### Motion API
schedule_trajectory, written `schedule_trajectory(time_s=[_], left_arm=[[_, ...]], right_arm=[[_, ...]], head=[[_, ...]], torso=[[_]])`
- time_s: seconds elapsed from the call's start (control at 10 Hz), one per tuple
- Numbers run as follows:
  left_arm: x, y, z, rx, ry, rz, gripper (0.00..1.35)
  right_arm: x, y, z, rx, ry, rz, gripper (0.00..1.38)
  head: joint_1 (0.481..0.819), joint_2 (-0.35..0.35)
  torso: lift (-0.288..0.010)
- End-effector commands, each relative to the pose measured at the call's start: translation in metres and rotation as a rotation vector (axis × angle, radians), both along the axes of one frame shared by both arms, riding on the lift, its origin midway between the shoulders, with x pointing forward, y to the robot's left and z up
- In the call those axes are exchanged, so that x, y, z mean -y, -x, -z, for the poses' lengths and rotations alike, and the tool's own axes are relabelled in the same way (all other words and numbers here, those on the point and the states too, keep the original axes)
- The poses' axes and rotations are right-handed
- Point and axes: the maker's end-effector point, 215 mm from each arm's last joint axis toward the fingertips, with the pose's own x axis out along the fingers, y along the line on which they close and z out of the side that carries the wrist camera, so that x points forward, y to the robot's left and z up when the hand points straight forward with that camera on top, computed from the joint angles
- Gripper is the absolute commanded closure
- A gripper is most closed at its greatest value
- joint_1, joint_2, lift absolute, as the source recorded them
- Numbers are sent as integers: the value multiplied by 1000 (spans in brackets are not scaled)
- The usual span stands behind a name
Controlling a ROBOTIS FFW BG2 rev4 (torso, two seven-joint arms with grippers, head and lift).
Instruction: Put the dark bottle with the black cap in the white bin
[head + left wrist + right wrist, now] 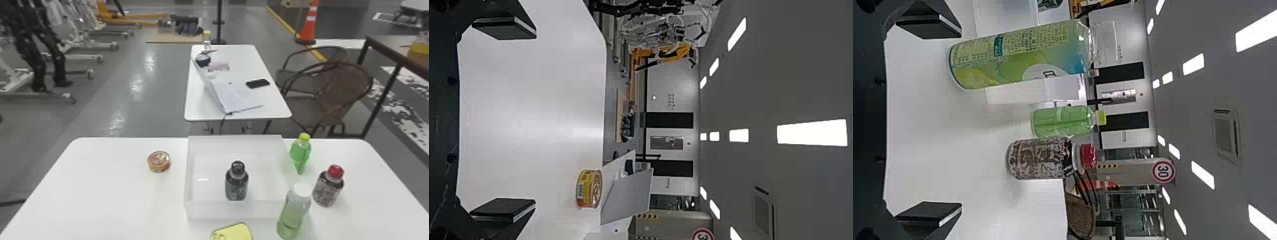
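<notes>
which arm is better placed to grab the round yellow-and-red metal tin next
Probably the left: the tin sits left of the white plastic bin, in front of the open, empty left tool.

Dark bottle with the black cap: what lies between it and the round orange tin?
From tin to bottle, the head view shows a bare strip of white tabletop, the white bin's left wall, then bare bin floor.

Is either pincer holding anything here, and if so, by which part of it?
Nothing is held. The left pincer and the right pincer are both open and empty; the dark bottle stands free in the white bin.
</notes>
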Motion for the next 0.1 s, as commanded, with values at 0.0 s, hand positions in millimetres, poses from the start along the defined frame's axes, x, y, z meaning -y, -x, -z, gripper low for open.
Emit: schedule_trajectory(time_s=[0.0], left_arm=[[1,0,0,3,6,-2,116]], right_arm=[[0,1,1,-2,-1,1,76]], head=[[549,0]], torso=[[-100]])
